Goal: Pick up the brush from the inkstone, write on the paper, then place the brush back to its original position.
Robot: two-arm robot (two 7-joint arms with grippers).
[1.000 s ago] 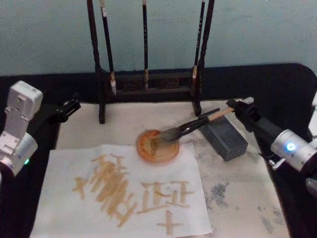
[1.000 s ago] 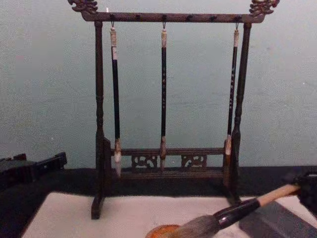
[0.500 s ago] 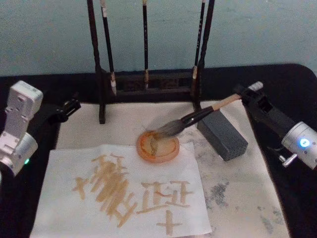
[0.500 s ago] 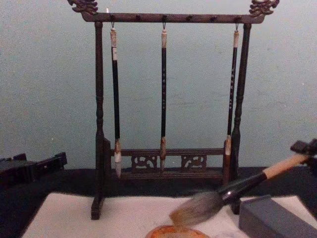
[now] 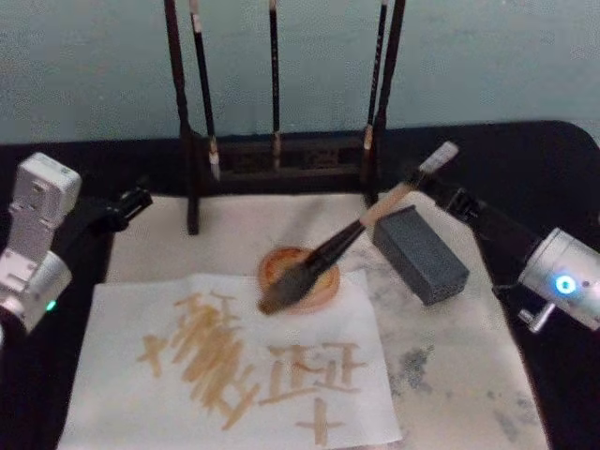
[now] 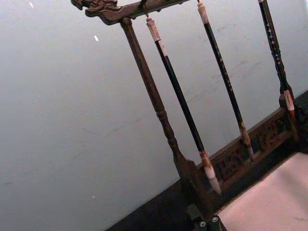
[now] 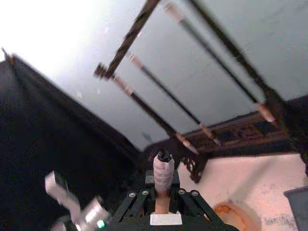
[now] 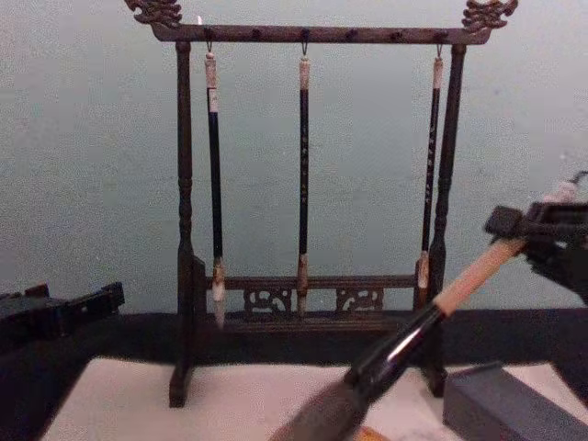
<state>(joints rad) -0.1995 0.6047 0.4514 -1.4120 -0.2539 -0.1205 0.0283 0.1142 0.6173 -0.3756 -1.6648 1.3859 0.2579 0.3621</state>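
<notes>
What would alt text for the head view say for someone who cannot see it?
The right gripper holds the brush tilted, its bristles at the near rim of an orange dish. In front lies the paper, covered with tan strokes. The left gripper sits idle at far left.

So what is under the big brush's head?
Below the bristles of the brush lie the near rim of the orange dish and the top edge of the paper. That part of the rim is covered; contact cannot be told.
</notes>
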